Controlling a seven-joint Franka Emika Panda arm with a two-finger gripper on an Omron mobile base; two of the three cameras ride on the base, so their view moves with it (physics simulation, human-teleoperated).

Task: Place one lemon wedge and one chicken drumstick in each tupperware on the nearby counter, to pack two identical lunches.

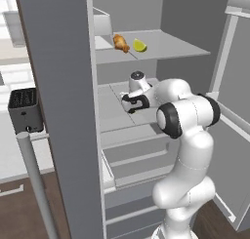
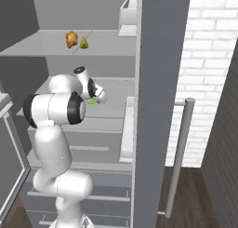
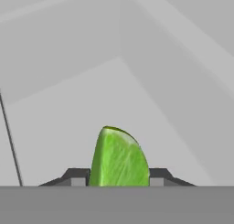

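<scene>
Lime wedge [image 3: 119,157] | between tool [image 3: 118,177] fingers, both touching

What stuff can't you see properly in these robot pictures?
- Lime wedge between the gripper fingertips: its lower part is cut off by the bottom of the hand view, and the robot's wrist hides most of it in the right base view.
- Whether the fingertips press the wedge: hand view, contact out of sight.
- Toaster: left base view, the fridge wall hides its right side.
</scene>
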